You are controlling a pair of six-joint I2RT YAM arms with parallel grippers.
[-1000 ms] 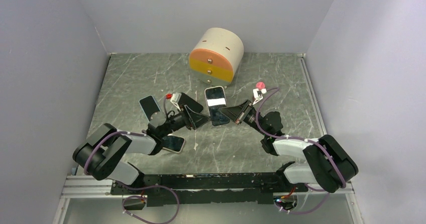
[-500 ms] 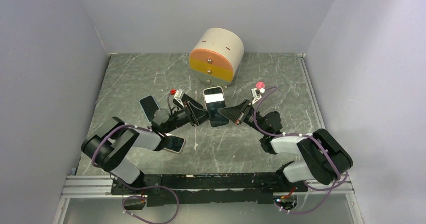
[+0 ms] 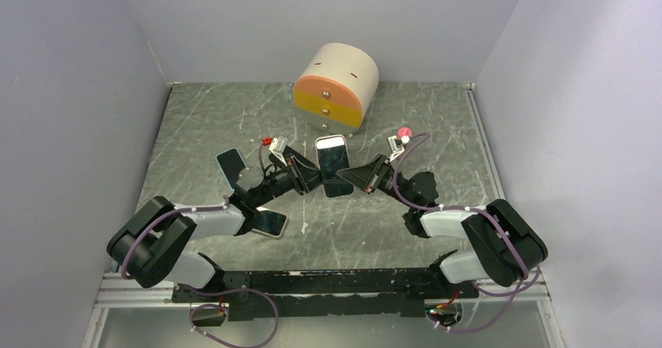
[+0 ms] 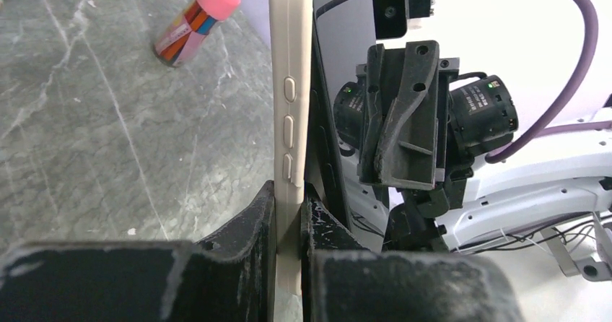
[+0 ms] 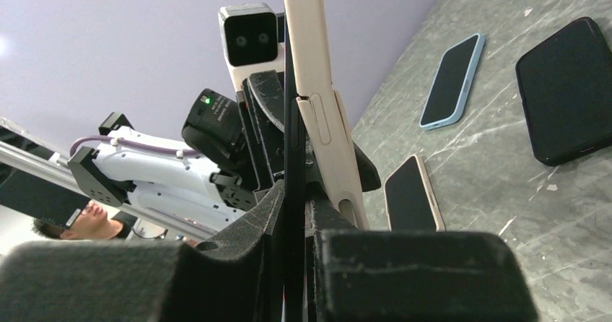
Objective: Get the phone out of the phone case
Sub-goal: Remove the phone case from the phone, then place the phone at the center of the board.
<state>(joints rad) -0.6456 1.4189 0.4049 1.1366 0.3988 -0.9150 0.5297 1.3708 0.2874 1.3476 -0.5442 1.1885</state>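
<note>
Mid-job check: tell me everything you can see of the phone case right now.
The phone case is cream, matte and soft-looking, with three raised side buttons. It shows edge-on in both wrist views. The left gripper pinches its side wall. The dark phone, clamped by the right gripper, lies alongside, with a wedge-shaped gap between them.

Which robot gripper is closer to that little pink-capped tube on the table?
Right. The right gripper sits just near-left of the pink-capped tube; the left gripper is beyond the cream-cased phone, farther left.
</note>
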